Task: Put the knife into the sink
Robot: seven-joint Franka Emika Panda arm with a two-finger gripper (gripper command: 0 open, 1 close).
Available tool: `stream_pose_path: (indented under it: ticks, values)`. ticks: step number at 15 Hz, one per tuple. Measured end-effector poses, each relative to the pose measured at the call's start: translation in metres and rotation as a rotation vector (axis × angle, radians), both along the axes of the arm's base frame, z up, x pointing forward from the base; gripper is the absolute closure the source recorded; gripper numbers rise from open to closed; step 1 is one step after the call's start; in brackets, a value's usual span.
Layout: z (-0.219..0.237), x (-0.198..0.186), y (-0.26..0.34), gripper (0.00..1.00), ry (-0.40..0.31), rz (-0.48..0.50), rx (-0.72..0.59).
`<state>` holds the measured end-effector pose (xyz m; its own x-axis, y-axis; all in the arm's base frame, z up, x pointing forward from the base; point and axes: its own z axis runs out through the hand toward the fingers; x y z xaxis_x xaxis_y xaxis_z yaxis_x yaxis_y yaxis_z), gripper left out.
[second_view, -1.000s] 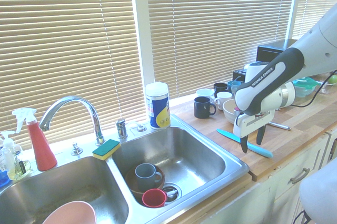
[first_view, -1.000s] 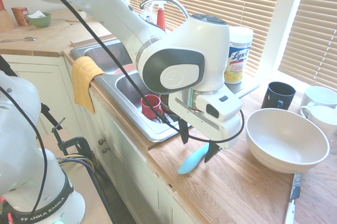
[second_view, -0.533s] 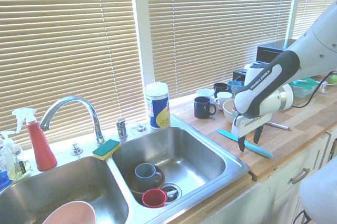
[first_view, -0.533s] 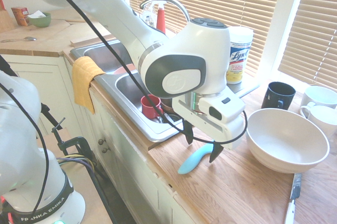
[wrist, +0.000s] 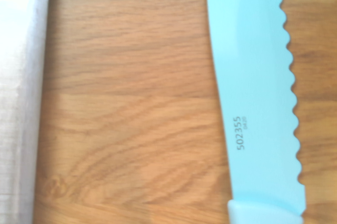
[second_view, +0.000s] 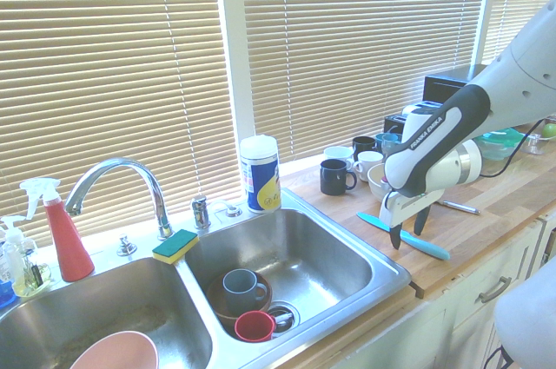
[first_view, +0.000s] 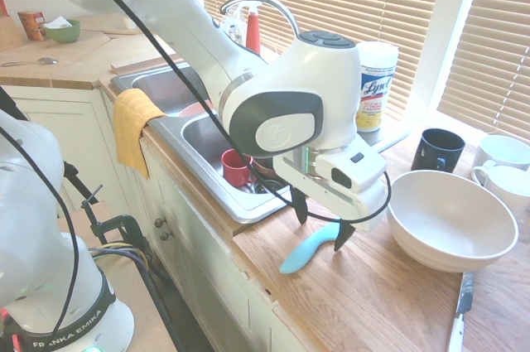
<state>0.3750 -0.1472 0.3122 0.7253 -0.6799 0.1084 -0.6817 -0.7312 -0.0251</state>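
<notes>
First exterior view: we see the turquoise knife (first_view: 305, 250) lying on the wooden worktop (first_view: 373, 286), just beside the near corner of the steel sink (first_view: 225, 203). Jaws (first_view: 321, 225) are over it, spread wide, nothing gripped; no fingertip touches it. Red mug (first_view: 237, 168) sits in the nearer basin, yellow cloth (first_view: 135, 128) hangs over the cabinet front. Big white bowl (first_view: 450, 219) on the worktop, black mug (first_view: 438, 151) behind it, white-handled knife (first_view: 460, 315) in front, wipes tub (first_view: 375, 87) by the sink.

Second exterior view: same turquoise knife, flat, on the worktop right of the sink, jaws above it, tips pointing down, well parted. In the right basin we have a grey-blue mug (second_view: 243, 289) and the red mug; a pink bowl (second_view: 116, 355) in the left one. Green-yellow sponge (second_view: 175, 246) on the divider near the faucet (second_view: 122, 180), red spray bottle (second_view: 66, 241) at far left.

Wrist view: serrated turquoise blade up close, printed "502355", wood grain around it, blurry metallic edge (wrist: 23, 97) well apart from it.
</notes>
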Motion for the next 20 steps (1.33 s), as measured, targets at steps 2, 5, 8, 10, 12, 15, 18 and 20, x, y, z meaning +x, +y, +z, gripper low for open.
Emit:
stream_pose_path:
  ticks: [2, 5, 8, 10, 12, 15, 18, 20]
  values:
    - [-0.0004, -0.0001, 0.0004, 1.0, 0.0, -0.002, 0.009]
    - [-0.0007, -0.0002, 0.0009, 1.0, 0.002, -0.005, 0.014]
    - [-0.0012, 0.0007, 0.0051, 1.0, 0.005, 0.0, 0.021]
    - [-0.0012, 0.0009, 0.0055, 1.0, 0.005, 0.001, 0.021]
    - [-0.0013, 0.0005, 0.0056, 1.0, 0.005, 0.0, 0.021]
    - [-0.0014, 0.0003, 0.0057, 1.0, 0.005, 0.0, 0.022]
    - [-0.0013, 0.0006, 0.0063, 1.0, 0.005, 0.002, 0.022]
    - [-0.0004, 0.0006, 0.0055, 1.0, 0.003, 0.0, 0.021]
